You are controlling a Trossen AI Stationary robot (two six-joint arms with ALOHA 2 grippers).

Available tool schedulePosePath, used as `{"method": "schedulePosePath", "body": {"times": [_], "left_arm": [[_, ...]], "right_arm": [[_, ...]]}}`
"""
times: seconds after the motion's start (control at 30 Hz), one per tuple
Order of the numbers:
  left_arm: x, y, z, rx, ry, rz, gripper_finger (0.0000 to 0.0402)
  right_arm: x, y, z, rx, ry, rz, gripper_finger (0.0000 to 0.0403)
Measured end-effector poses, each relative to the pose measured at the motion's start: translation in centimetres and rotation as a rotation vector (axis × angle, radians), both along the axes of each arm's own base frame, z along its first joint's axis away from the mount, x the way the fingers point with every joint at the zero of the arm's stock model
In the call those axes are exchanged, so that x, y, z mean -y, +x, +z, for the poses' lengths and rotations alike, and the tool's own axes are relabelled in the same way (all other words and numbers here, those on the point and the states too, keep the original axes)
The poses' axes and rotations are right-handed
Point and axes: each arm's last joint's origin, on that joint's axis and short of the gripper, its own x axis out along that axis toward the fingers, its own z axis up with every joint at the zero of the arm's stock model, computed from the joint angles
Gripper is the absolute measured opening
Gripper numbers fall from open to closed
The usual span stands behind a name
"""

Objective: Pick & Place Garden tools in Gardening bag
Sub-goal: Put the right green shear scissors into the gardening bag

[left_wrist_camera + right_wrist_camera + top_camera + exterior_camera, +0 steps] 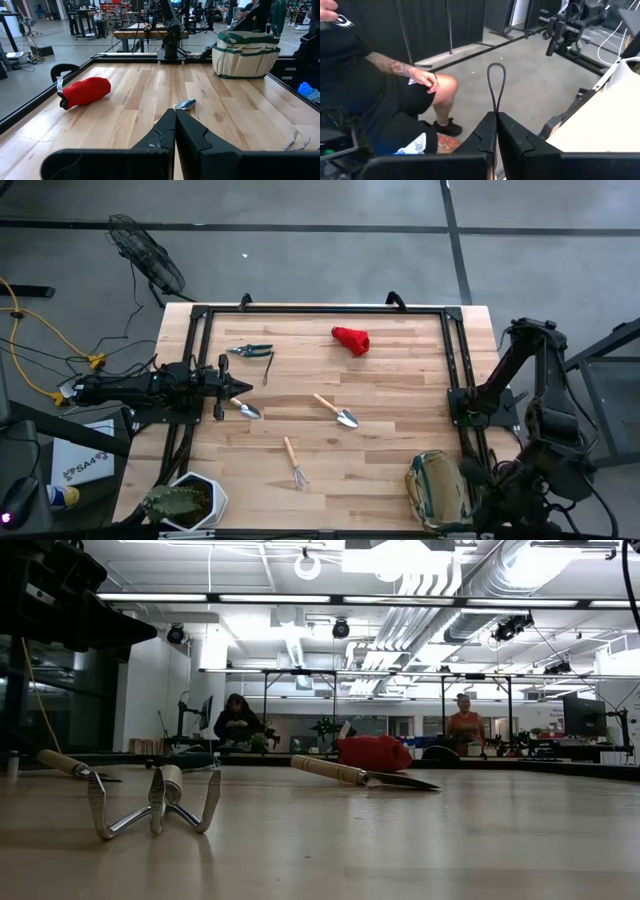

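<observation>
A wooden table (380, 470) carried the garden gear, still scattered. The left tool (238, 389), its fingers pressed together and holding nothing, hung low over the table's left side, just above a wooden-handled trowel (244, 409) hidden in the left wrist view. The right tool (496, 131), fingers closed on a thin dark cord loop, sat folded back off the table's right edge, facing a seated person (380, 95) on the floor side.

The green-handled shears (250, 350) lay near the far left, the red lump (351, 339) near the far middle, a second trowel (336, 410) at the centre and the pronged rake (294, 461) nearer the front. From table height the rake's bent prongs (155, 805) stood closest, with the second trowel and the red lump behind.

The khaki bag (437, 490) with dark green trim stood at the near right corner, mouth open, well apart from every tool. A spiky plant in a white pot (189, 501) occupied the near left corner. Beyond the table, two people (236, 720) worked at distant benches.
</observation>
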Motion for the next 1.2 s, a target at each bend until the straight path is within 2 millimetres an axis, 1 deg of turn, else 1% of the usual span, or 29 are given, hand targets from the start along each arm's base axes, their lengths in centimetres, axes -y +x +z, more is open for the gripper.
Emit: {"method": "schedulePosePath", "body": {"times": [0.23,0.43,0.57,0.83,0.97,1.1,1.2], "left_arm": [[0.0,0.0,0.0,0.000,0.000,0.000,0.0001],[0.0,0.0,0.0,0.000,0.000,0.000,0.0001],[0.0,0.0,0.0,0.000,0.000,0.000,0.0001],[0.0,0.0,0.0,0.000,0.000,0.000,0.0001],[0.0,0.0,0.0,0.000,0.000,0.000,0.0001],[0.0,0.0,0.0,0.000,0.000,0.000,0.0001],[0.0,0.0,0.0,0.000,0.000,0.000,0.0001]], "right_arm": [[-0.7,-0.9,-0.3,-0.001,-0.009,-0.005,0.0003],[-1.9,-0.7,-1.6,-0.013,-0.067,-0.023,0.0003],[-2.3,-0.5,-2.3,-0.006,-0.123,-0.042,0.0003],[-1.8,-0.6,-2.9,0.001,-0.218,-0.040,0.0003],[-1.8,-0.6,-2.9,-0.005,-0.222,-0.021,0.0003],[-1.9,-0.8,-3.1,-0.053,-0.219,0.049,0.0003],[-1.7,-0.7,-3.3,-0.078,-0.233,0.053,0.0003]]}}
